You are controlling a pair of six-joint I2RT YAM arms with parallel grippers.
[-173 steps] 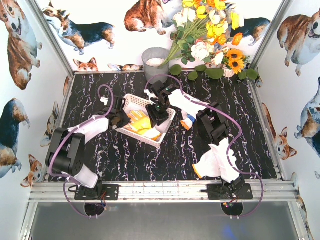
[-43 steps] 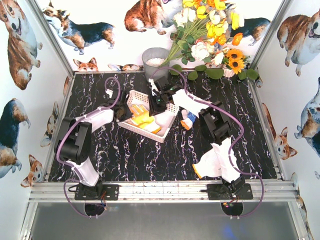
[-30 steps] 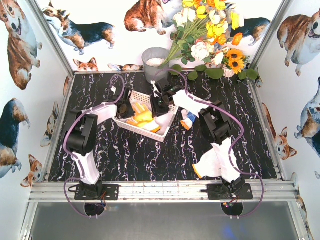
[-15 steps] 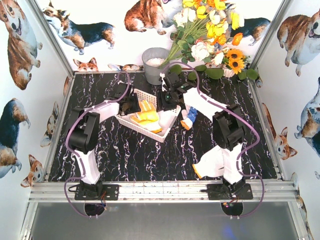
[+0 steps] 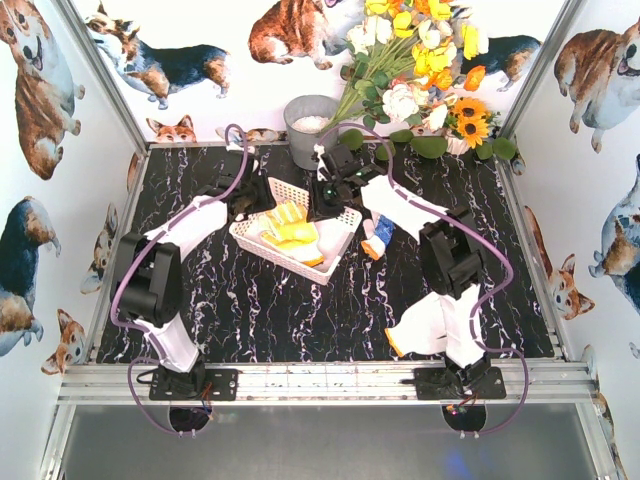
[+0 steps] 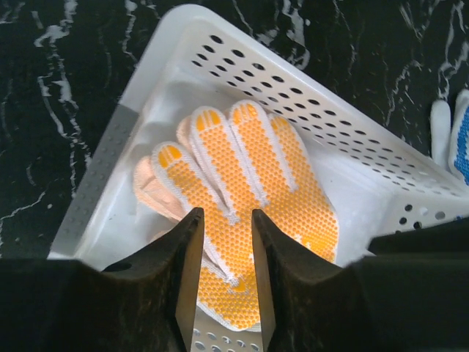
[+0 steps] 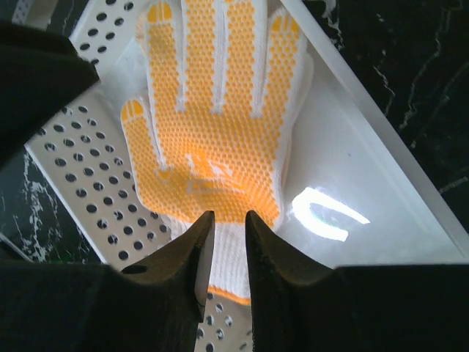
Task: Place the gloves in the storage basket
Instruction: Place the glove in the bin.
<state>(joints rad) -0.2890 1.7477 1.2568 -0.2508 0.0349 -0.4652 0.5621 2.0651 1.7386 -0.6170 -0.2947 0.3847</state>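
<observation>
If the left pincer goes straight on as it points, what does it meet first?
Probably the orange-dotted glove lying in the storage basket, right ahead of the left pincer; depth is unclear.

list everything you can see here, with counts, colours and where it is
storage basket: one, white, mid-table
gloves in the basket: at least two, yellow-dotted glove on top, peach glove under it
blue-and-white glove: one, on table right of basket
white glove with orange cuff: one, by right arm's base
bucket: one, grey, back edge
flowers: one bunch, yellow, white, orange, back right
table: one, black marbled
left gripper: black, slightly open, empty, above basket
right gripper: same
</observation>
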